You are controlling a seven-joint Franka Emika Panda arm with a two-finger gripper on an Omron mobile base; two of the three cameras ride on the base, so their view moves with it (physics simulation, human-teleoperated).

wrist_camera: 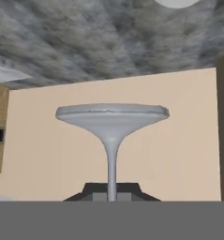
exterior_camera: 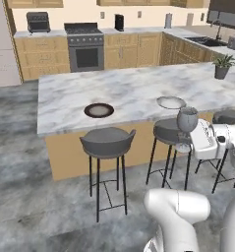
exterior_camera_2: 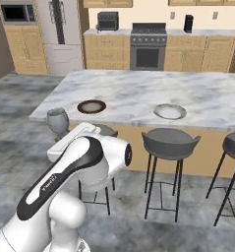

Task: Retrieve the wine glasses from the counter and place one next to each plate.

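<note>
Pincer [wrist_camera: 111,197] of mine is clenched on the stem of a wine glass [exterior_camera: 187,119], held upright off the island's [exterior_camera: 138,88] near edge, short of both plates [exterior_camera: 171,102], above the stools [exterior_camera: 107,142].

1. The arm [exterior_camera_2: 65,197] is glossy white, built of fat rounded segments.
2. A black band [exterior_camera_2: 55,179] runs along one link, with small white lettering.
3. Behind the pincer [wrist_camera: 111,193], the hand [exterior_camera: 203,140] is a white block with a dark round joint.
</note>
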